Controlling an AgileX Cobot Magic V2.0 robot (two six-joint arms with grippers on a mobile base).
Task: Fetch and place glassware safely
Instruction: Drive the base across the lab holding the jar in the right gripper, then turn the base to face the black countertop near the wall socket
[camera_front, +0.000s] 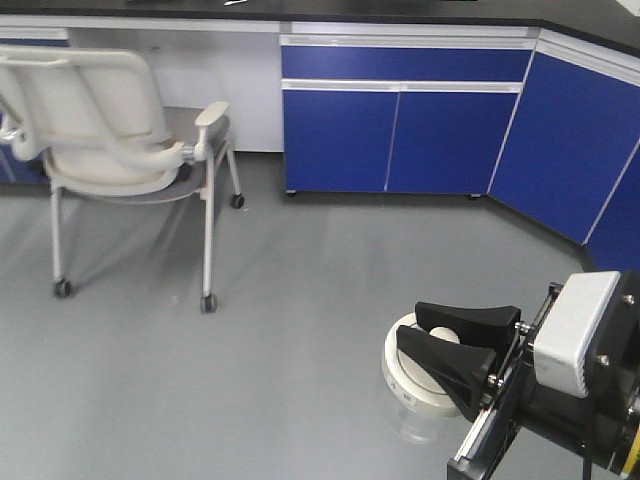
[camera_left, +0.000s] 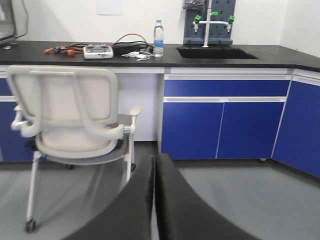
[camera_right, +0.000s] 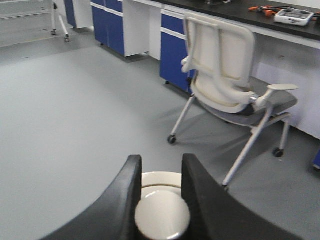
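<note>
Carrying looks like the step in hand. The right gripper (camera_front: 430, 328) has its black fingers (camera_front: 470, 320) closed to a narrow gap on the lid's central knob (camera_front: 443, 336), one finger each side. The jar (camera_front: 418, 392) hangs under it and appears clear of the grey floor (camera_front: 250, 380), resting on nothing I can see. Left gripper (camera_left: 154, 162) is fully closed, its two fingers flat against each other, nothing in it. Handling read: small squat jar, so probably light, but the glass body (camera_front: 420, 425) is rigid and brittle, and a drop onto that hard floor likely breaks it. Lid (camera_right: 161, 181) is round, cream-white, smooth and slightly glossy. The knob is a rounded dome, a slippery shape for flat finger faces. Main worry is that the grip is on the lid only. Can't tell whether the lid is screwed, pressed or just seated, so the body may be hanging on lid fit alone. A safer hold, in my view, is across the glass wall under the lid rim, or a second support under the base. The body is clear and nearly vanishes against the floor in the front view, and the right wrist view shows only lid and knob. Small dark marks (camera_front: 405, 396) on the lid rim are too small to read. Move slow, no swing, set down upright. White wheeled chair (camera_front: 110, 120) and blue cabinets (camera_front: 400, 130) are well apart from the jar.
</note>
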